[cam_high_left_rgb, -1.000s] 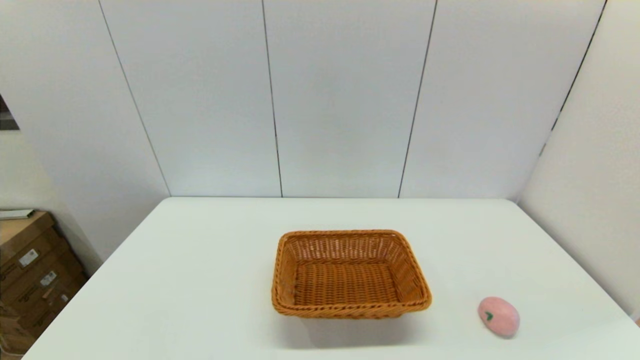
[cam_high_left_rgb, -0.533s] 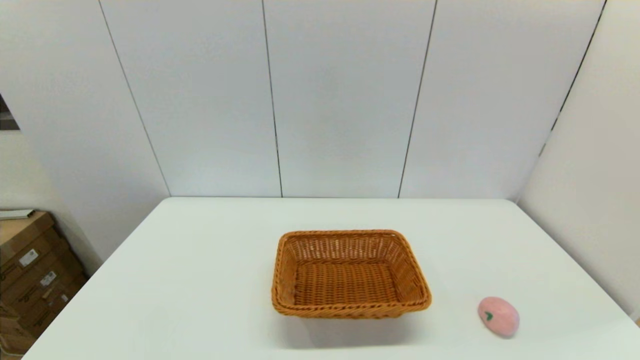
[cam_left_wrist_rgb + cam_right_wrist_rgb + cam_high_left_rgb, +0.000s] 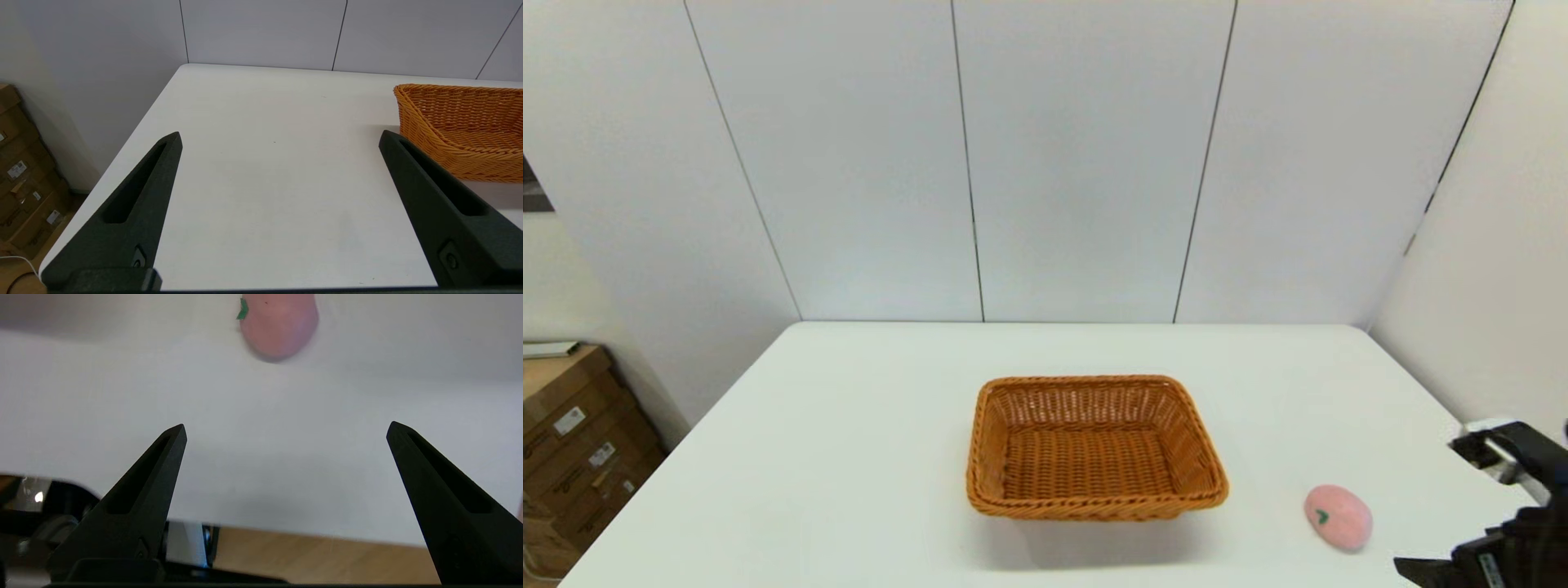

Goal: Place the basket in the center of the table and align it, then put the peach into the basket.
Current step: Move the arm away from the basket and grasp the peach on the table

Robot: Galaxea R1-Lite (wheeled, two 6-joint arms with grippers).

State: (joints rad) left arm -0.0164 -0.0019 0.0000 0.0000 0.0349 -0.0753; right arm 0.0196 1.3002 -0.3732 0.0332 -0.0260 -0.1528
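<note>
At the near right corner of the table (image 3: 849,457), the right hand (image 3: 286,428) is just at the table edge. Its two fingers (image 3: 163,457) are spread wide apart and nothing is between them. In the head view only a part of this arm shows, low at the right border, so the exact height of the hand over the table I cannot tell.

The peach (image 3: 1337,517) lies a little farther in and to the left of that hand, on the near right part of the table, and is not touched by anything. In the right wrist view it sits ahead of the open fingers and close to the middle line between them, perhaps slightly to one side. Its long axis runs from far-left to near-right across the table, with the small green leaf mark on its left side. I judge that the right arm is clearly the nearer one for this grasp, and that the coming move is a short reach forward and left.

The left hand (image 3: 282,139) is at the near left side, also wide open and empty, over bare table, with the basket beside it on the right.

Farther in, the basket (image 3: 1094,447) stands about at the center of the table, empty, its long sides parallel to the near edge, well apart from the peach.
</note>
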